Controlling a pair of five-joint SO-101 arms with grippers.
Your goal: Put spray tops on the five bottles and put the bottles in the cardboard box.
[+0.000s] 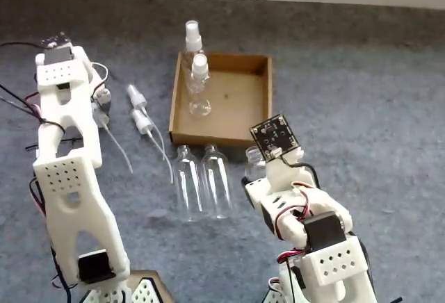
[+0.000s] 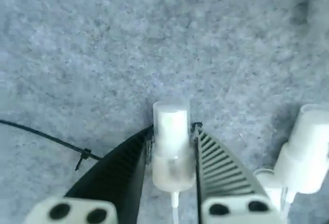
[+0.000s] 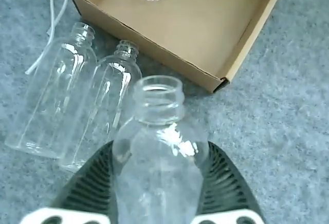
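My left gripper (image 2: 172,131) is shut on a white spray top (image 2: 171,157) with its thin tube trailing, low over the carpet at the left (image 1: 102,107). My right gripper (image 3: 160,152) is shut on an open clear bottle (image 3: 158,100), held just in front of the cardboard box (image 1: 261,94). Two more open bottles (image 1: 186,178) (image 1: 215,176) lie side by side on the carpet to the left of the held one. In the box stands one capped bottle (image 1: 199,84). Another capped bottle (image 1: 192,37) stands at the box's far left corner.
Two loose spray tops (image 1: 136,96) (image 1: 143,121) with long tubes lie between the left arm and the box; one of them (image 2: 306,152) is right beside my left gripper. Grey carpet covers the table. Black cables run along the far left.
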